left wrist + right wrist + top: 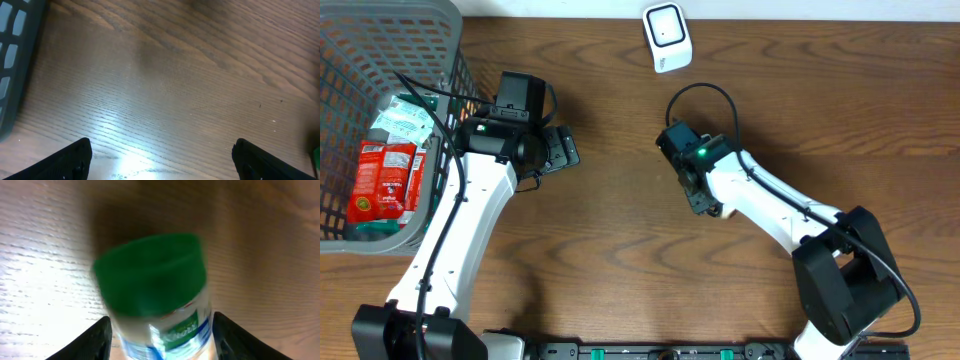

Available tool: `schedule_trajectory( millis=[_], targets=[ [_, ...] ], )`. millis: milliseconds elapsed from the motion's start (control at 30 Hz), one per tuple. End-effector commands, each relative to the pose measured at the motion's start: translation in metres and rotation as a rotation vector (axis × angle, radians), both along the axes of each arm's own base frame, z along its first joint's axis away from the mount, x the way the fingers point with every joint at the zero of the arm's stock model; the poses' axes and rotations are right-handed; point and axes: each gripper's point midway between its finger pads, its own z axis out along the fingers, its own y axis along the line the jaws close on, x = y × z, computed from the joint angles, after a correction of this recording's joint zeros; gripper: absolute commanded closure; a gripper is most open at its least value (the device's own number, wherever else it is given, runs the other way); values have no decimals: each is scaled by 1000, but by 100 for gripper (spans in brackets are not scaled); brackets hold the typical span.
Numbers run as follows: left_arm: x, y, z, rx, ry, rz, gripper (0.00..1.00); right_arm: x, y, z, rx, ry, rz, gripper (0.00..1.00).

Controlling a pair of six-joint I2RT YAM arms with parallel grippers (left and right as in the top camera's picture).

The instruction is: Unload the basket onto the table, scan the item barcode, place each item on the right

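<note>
Overhead view first: where is the item from the scanner (666,36)? (Ana)

It is on the robot's side of the scanner and a little to the right, under the right gripper (698,190), so I see almost nothing of it there. The right wrist view shows it: a bottle (167,320) with a green cap (150,272), between the two fingers. (Ben)

Is it held? (Ana)

I think not yet. Both fingers seem to be still open around it at a middle width, but the picture is blurred, so I say it with care. (Ben)

And its long axis? (Ana)

It runs along the fingers, cap end toward the wrist. I cannot find the barcode; it may be on a hidden side of the label. (Ben)

Which arm is nearer to the scanner? (Ana)

The right one, clearly. The left gripper (560,150) is further off, to the left of the scanner, beside the basket (445,30). Its jaws are wide, with nothing between them. (Ben)

So the next move? (Ana)

In my judgement the right arm grips the bottle, carries it away from the robot, toward the scanner, and turns it about its long axis until the code faces the scanner. (Ben)
</note>
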Motion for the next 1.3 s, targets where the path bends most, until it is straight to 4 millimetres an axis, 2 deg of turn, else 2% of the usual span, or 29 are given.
schedule_trajectory(
  millis=[0,267,467,967,1267],
  targets=[
    [-1,3,0,10,4,-3,10,-2,-8,-3,3,22,-7,41],
    [-1,3,0,10,4,-3,10,-3,-10,-4,5,34,-1,44],
    [-1,3,0,10,4,-3,10,-5,-13,-9,3,37,-6,40],
    [-1,3,0,10,4,-3,10,-4,-32,-23,85,82,-103,46],
    [-1,3,0,10,4,-3,10,-7,-44,-30,91,96,-141,44]
  ],
)
